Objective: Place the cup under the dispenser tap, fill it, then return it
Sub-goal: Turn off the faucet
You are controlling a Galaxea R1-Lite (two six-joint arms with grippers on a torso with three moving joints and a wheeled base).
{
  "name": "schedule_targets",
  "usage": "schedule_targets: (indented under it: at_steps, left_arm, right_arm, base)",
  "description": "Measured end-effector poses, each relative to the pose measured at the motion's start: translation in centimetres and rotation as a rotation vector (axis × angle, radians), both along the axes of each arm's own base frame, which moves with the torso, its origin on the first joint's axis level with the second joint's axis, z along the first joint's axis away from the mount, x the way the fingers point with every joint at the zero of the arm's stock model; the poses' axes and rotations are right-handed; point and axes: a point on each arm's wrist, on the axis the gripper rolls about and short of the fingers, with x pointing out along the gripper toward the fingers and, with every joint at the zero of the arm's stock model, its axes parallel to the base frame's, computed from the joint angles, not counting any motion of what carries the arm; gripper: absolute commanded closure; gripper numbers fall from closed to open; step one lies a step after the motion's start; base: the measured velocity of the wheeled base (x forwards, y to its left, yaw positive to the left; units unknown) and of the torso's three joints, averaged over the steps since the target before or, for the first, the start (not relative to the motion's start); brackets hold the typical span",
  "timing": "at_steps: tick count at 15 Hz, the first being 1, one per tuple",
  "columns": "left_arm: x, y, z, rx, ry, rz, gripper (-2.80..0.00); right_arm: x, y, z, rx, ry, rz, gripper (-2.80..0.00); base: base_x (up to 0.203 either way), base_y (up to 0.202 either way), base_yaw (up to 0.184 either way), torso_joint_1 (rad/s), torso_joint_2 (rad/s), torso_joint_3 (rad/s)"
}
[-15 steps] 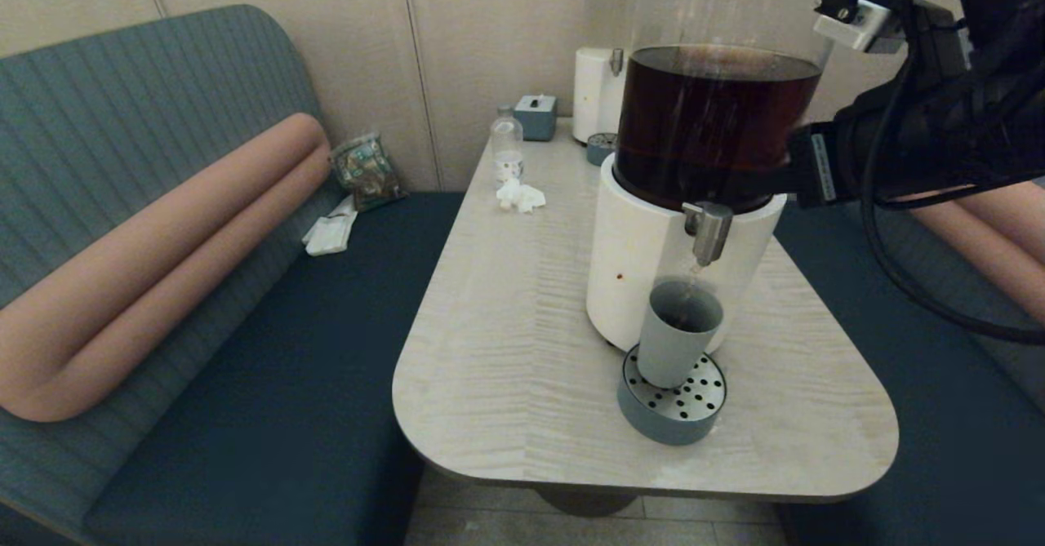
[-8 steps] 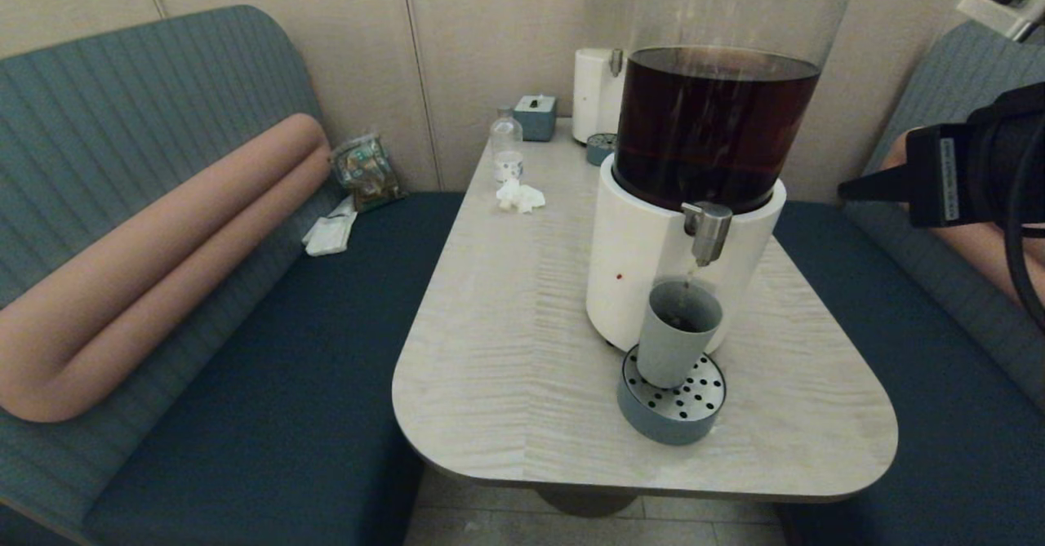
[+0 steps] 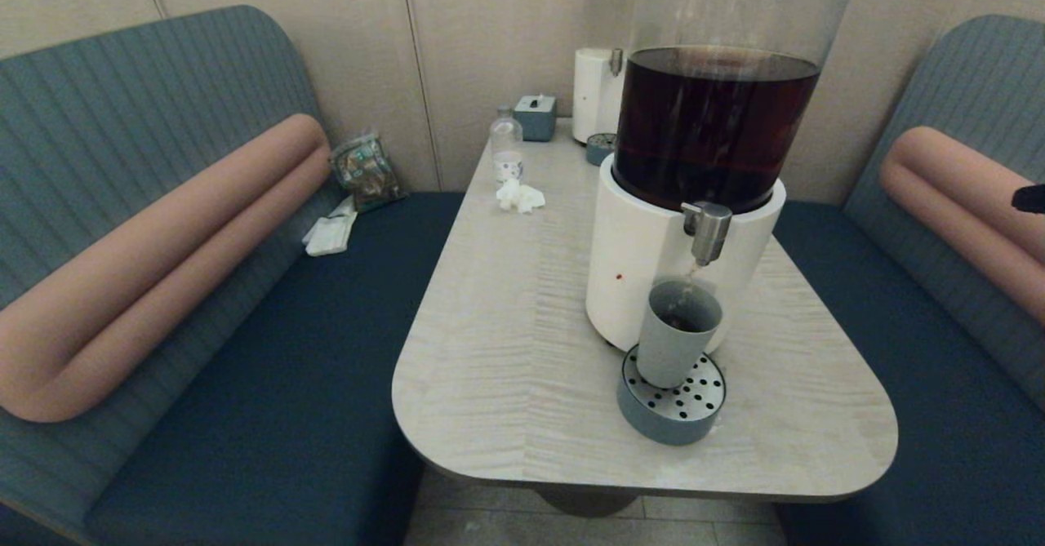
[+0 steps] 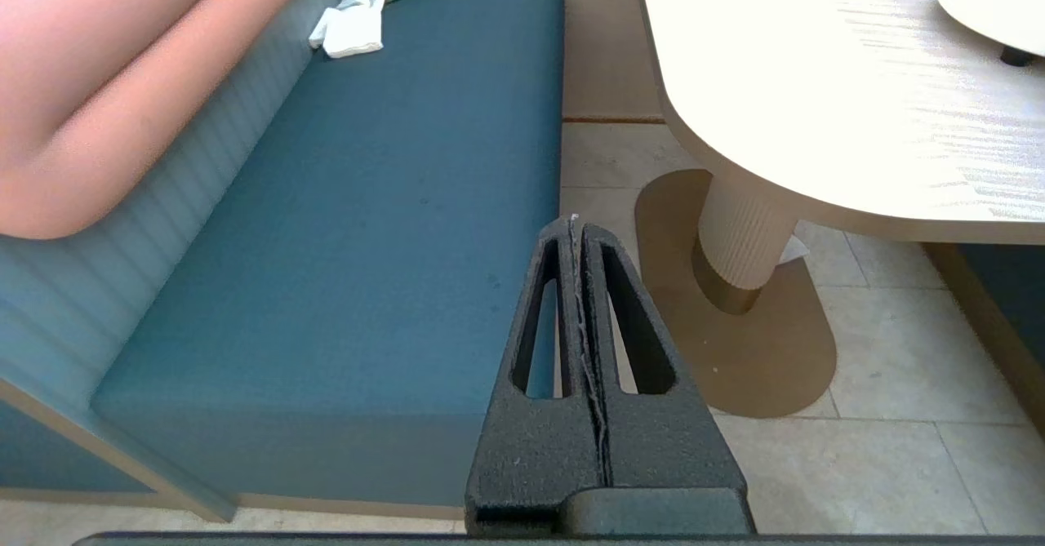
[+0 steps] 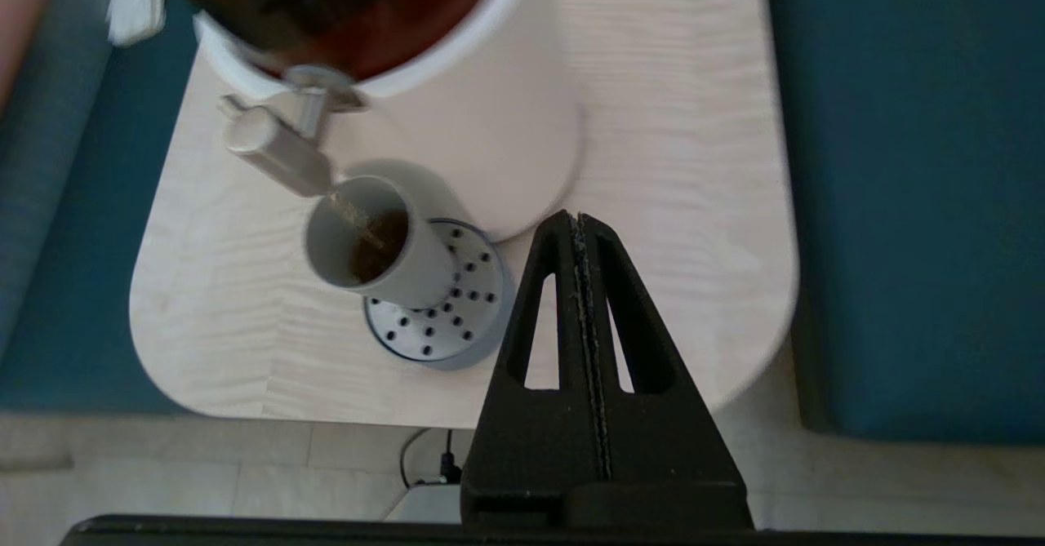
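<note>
Right gripper [image 5: 581,224] pressed together, empty, lower centre of wrist frame. Your cup [image 3: 678,332] sits under dispenser tap [image 3: 707,232], thin stream filling. Return not yet done. Left gripper [image 4: 575,228] closed, parked off table.

Left gripper [image 4: 581,228] jaws pressed together; right gripper [image 5: 578,224] jaws likewise, empty.

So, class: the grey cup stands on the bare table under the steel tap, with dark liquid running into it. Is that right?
Not quite. The cup stands on the round drip tray, not the bare table, as the head view shows. The rest holds: it sits under the tap, liquid running in.
</note>
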Motion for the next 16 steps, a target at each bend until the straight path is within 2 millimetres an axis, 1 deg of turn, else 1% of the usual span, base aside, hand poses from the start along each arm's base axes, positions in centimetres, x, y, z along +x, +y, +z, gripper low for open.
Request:
schedule_targets:
  at_steps: [2, 4, 7, 12, 16]
  left_arm:
    - [0.0, 0.0, 0.0, 0.0, 0.0, 0.0, 0.0]
    - [0.0, 0.0, 0.0, 0.0, 0.0, 0.0, 0.0]
    - [0.0, 0.0, 0.0, 0.0, 0.0, 0.0, 0.0]
    - [0.0, 0.0, 0.0, 0.0, 0.0, 0.0, 0.0]
    - [0.0, 0.0, 0.0, 0.0, 0.0, 0.0, 0.0]
  right_arm:
    - [-2.0, -1.0, -0.8, 0.017, -0.006, -0.024, 0.0]
    - [-4.0, -1.9, -2.1, 0.023, -0.002, -0.05, 0.0]
    - [-6.4, -2.9, -3.6, 0.065, -0.009, -0.108, 0.0]
    - [-9.1, -4.0, -5.5, 0.122, -0.026, -0.232, 0.0]
    - [-11.0, -4.6, -6.7, 0.137, -0.054, -0.279, 0.0]
  base:
    - [0.0, 0.0, 0.0, 0.0, 0.0, 0.0]
    - [0.0, 0.0, 0.0, 0.0, 0.0, 0.0]
    - [0.0, 0.0, 0.0, 0.0, 0.0, 0.0]
    - [0.0, 0.0, 0.0, 0.0, 0.0, 0.0]
    - [0.0, 0.0, 0.0, 0.0, 0.0, 0.0]
